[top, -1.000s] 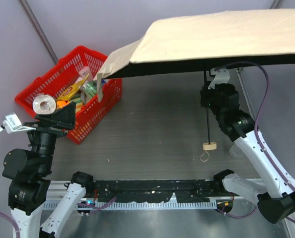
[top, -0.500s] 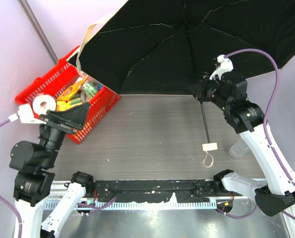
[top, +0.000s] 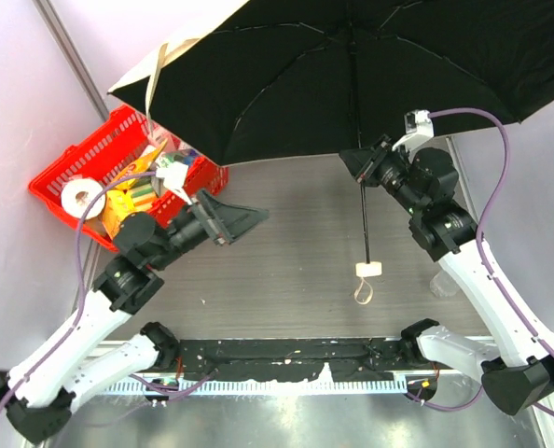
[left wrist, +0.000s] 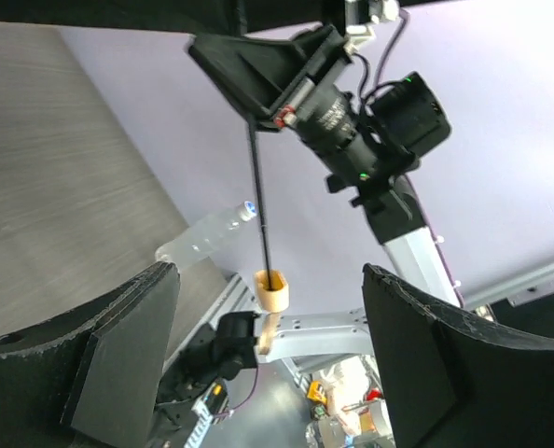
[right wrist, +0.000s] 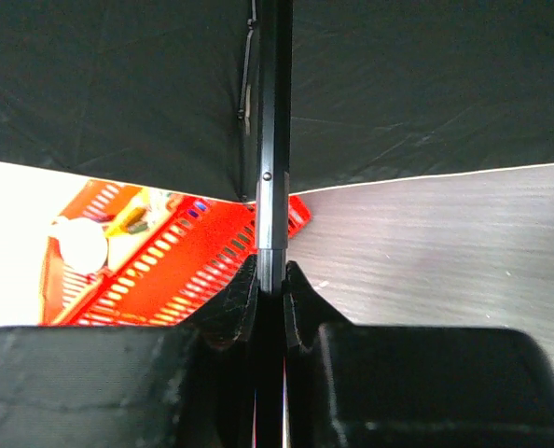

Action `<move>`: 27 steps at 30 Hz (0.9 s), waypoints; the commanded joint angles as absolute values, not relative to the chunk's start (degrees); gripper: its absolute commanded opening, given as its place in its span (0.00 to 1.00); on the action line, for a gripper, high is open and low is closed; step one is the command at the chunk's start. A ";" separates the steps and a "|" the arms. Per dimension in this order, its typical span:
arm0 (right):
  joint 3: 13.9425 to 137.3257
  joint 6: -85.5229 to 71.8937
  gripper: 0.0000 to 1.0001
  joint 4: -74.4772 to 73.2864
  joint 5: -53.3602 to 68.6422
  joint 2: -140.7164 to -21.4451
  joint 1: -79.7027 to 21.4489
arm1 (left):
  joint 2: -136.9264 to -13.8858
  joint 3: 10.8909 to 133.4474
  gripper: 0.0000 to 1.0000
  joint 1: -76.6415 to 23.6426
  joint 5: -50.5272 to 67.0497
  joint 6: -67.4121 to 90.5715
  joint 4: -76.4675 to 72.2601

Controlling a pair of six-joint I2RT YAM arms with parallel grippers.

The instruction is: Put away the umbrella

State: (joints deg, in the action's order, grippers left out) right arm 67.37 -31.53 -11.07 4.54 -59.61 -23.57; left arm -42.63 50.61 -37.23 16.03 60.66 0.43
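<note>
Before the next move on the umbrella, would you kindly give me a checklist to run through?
1. Hold: right gripper shut on the shaft of the umbrella: ok.
2. Free arm: left gripper open: ok.
3. Target: handle hangs free, framed between the left fingers in the left wrist view: ok.
4. Folding: canopy closed: not ok, it is fully spread.
5. Clearance: canopy off the red basket: cannot tell; its edge overhangs the basket.
</note>
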 commanded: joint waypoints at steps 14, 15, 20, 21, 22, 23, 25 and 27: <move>58.81 -46.58 0.01 27.51 5.54 -53.35 -23.55 | -83.13 76.37 0.82 -52.73 15.98 53.26 -16.78; 58.80 -46.50 0.01 27.42 5.54 -53.18 -23.55 | -83.93 77.07 0.82 -52.82 16.52 53.52 -17.22; 58.36 -45.97 0.01 26.81 6.06 -52.65 -23.64 | -87.36 80.24 0.65 -53.61 18.81 52.12 -16.62; 58.27 -45.88 0.01 26.89 6.06 -52.65 -23.56 | -87.62 80.59 0.59 -53.79 18.81 51.68 -16.09; 58.36 -45.97 0.01 26.72 6.59 -52.65 -23.55 | -87.97 81.29 0.56 -53.62 18.63 51.33 -15.13; 58.53 -45.62 0.01 26.81 7.11 -52.82 -23.55 | -88.15 81.82 0.54 -53.70 18.46 50.89 -14.16; 59.76 -45.44 0.01 25.23 8.52 -53.35 -23.55 | -88.50 83.40 0.43 -53.70 18.19 49.66 -12.66; 60.73 -44.83 0.01 22.96 8.44 -53.53 -23.55 | -88.33 84.72 0.26 -53.70 17.06 47.74 -10.47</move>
State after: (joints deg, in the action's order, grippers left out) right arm 57.23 -46.37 18.70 6.42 -54.63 -23.51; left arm -88.20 80.62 -53.65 17.87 52.10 -12.49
